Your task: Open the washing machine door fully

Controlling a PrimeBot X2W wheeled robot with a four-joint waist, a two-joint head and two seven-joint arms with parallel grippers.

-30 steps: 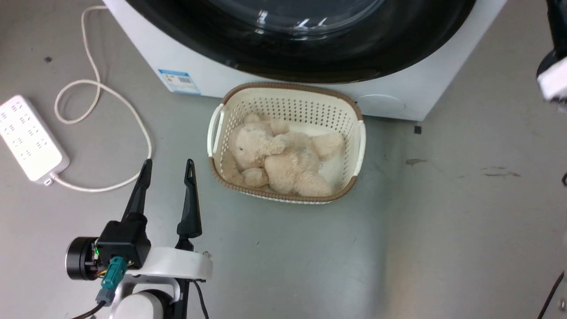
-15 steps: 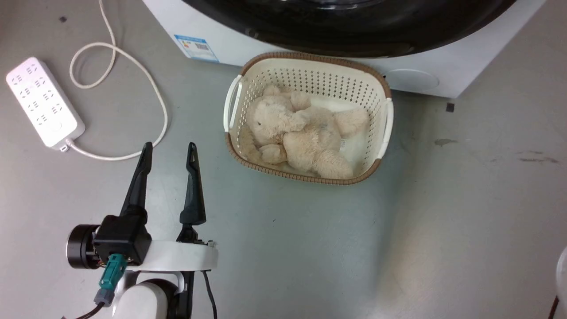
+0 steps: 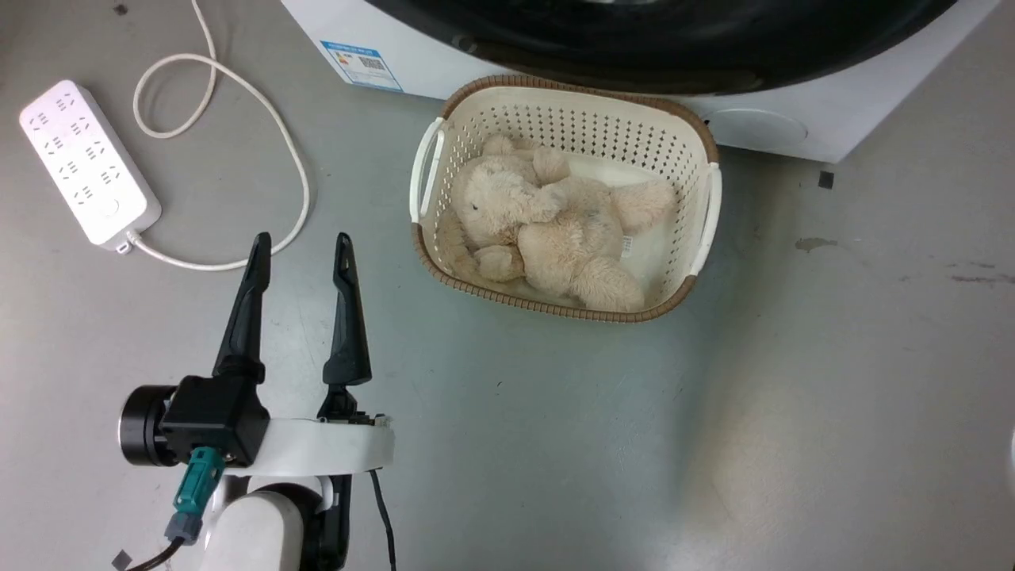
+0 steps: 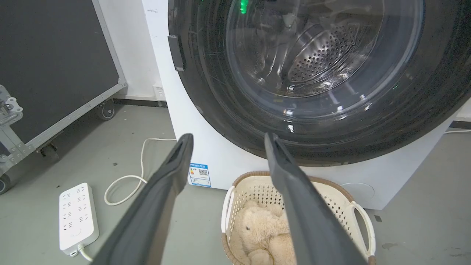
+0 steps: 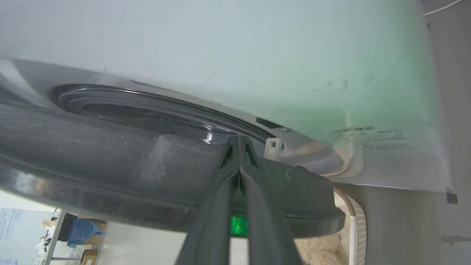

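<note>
In the head view, the left gripper (image 3: 301, 242) stands at the lower left above the grey floor (image 3: 833, 381). Its 2 fingers are spread wide and hold nothing. The washing machine (image 3: 793, 119) runs along the top edge, with the black rim of the washing machine door (image 3: 674, 47) above its white front, well apart from the gripper. A basket (image 3: 571, 83) with a teddy bear (image 3: 547, 238) in it sits just in front of the machine, up and to the right of the fingertips. A power strip (image 3: 83, 162) and its cord (image 3: 293, 159) lie to the left.

In the left wrist view, the 2 spread fingers point at the lower part of the door. The steel drum shows through the door's glass, and the door is beyond the tips without touching them.

In the right wrist view, the right gripper (image 5: 239, 140) has its 2 fingers pressed together, with nothing seen between them. They lie across the dark edge of the door, which stands a little off the white front. The tips end at the gap, beside a small white latch piece (image 5: 274, 147). I cannot tell whether they touch the door.
</note>
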